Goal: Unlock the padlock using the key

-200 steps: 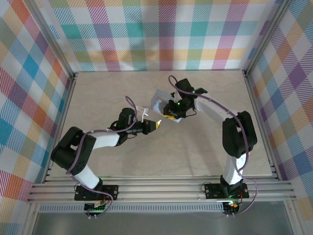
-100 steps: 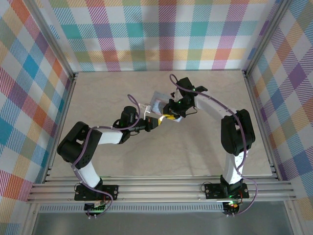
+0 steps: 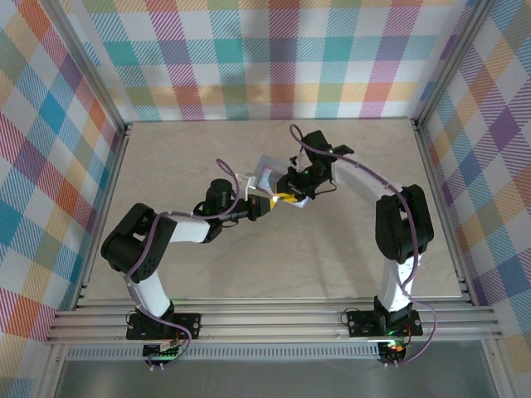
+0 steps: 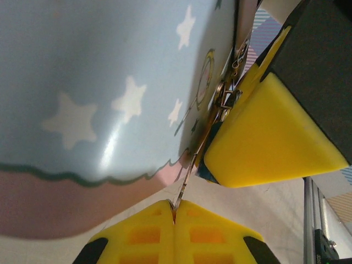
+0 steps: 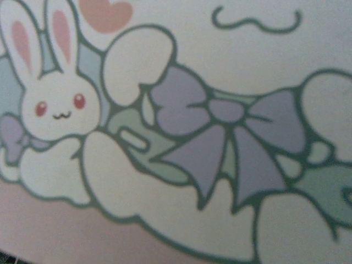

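My left gripper point(image 4: 175, 206) point(image 3: 270, 203) is shut on a thin metal key point(image 4: 186, 184), seen edge-on. The key points up along the side of a pale blue star-printed tin point(image 4: 110, 82) point(image 3: 270, 172). The padlock point(image 4: 202, 171) shows as a small dark blue bit at the tin's edge, mostly hidden behind a yellow finger point(image 4: 269, 137) of my right gripper point(image 3: 292, 189). A metal clasp and rings point(image 4: 225, 99) sit higher on that edge. The right gripper holds the tin tilted above the table. The tin's bunny and bow print point(image 5: 176, 137) hides the right fingers in the right wrist view.
The pale tabletop point(image 3: 249, 274) is bordered by aluminium rails point(image 3: 431, 166) and checkered walls. Both arms meet near the middle of the table, their wrists close together.
My left arm has reached further right, bringing the key from a short gap away up against the tin's side. The right arm and tin shifted slightly.
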`<action>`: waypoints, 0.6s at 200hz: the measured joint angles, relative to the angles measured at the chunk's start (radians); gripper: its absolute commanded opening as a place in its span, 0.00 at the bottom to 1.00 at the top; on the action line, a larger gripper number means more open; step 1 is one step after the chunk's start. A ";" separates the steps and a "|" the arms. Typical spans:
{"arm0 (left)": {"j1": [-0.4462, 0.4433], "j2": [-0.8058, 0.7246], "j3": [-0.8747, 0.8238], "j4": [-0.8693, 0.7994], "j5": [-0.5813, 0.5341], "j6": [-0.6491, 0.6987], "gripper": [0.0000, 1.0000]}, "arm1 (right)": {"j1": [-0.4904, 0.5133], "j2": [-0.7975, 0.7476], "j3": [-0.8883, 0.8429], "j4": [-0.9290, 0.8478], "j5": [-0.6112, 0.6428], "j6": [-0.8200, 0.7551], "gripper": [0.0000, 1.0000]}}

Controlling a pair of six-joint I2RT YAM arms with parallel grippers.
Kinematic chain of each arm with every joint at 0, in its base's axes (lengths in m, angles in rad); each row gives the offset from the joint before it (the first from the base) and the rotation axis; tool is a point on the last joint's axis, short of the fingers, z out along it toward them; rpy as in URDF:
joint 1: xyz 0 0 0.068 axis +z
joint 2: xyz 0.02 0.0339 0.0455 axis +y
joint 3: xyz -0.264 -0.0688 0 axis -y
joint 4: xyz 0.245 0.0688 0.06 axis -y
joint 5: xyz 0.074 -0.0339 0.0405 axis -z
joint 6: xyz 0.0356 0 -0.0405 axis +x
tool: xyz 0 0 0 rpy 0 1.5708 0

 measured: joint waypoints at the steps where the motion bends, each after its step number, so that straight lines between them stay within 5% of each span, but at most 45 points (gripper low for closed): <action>1: 0.000 0.000 0.000 0.000 0.000 0.000 0.00 | 0.000 0.000 0.000 0.000 -0.001 0.000 0.00; 120: -0.008 -0.011 -0.060 0.031 -0.005 -0.015 0.00 | -0.025 0.000 -0.016 0.016 -0.014 0.004 0.00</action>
